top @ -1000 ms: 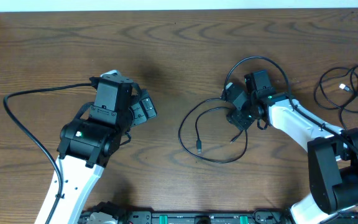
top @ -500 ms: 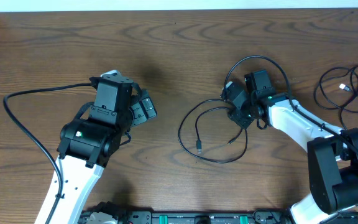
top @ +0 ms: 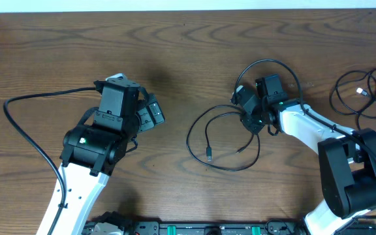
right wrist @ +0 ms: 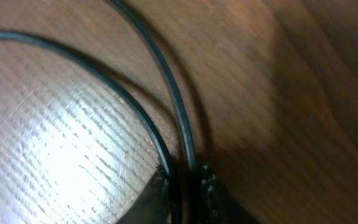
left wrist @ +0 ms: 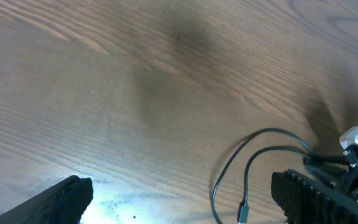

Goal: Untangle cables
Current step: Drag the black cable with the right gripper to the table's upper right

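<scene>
A black cable [top: 189,138] lies in loose loops just right of the middle of the table [top: 175,46]. Two of its strands run close together under the right arm. The right fingers [top: 250,116] sit low over that spot. The wrist view shows them clenched on the cable, with one strand caught in the narrow slit between the tips. I cannot tell whether the second strand, just beside it, is also pinched. The grip is probably placed there because lifting where the strands meet would draw the loops apart.

A bundle [top: 364,94] of more cables, one with a white plug, lies by the right edge, well apart and untouched.

The left fingers [top: 150,116] hang released and spread wide over bare wood left of the middle, holding nothing. They seem parked clear, so the right arm has room to pull.
</scene>
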`<action>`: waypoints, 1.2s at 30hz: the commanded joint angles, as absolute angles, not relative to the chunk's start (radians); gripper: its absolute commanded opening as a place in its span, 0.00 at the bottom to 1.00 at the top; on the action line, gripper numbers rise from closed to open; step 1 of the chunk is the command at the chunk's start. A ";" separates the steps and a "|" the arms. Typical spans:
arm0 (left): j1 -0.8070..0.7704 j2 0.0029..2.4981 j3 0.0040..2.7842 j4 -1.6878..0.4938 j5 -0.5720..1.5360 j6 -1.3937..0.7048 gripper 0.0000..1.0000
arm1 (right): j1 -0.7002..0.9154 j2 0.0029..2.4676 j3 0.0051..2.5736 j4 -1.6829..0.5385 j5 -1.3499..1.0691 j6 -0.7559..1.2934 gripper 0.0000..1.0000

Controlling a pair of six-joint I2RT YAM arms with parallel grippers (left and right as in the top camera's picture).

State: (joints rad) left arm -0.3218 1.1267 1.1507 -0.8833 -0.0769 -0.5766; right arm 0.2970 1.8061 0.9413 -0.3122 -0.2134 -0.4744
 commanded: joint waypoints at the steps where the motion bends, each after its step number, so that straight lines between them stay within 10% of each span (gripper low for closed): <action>1: -0.317 1.124 1.163 -0.886 -0.079 -0.581 0.98 | 0.303 1.831 0.933 -0.294 -0.216 -0.464 0.01; 18: -0.317 1.124 1.163 -0.886 -0.079 -0.581 0.98 | 0.266 1.779 1.281 0.046 0.104 -0.371 0.01; 36: -0.317 1.124 1.163 -0.886 -0.079 -0.581 0.98 | 0.007 1.904 1.310 0.106 -0.124 -0.228 0.01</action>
State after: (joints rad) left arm -0.3218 1.1267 1.1507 -0.8837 -0.0772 -0.5766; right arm -0.0082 1.8954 1.3041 0.0978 -0.0341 -0.2684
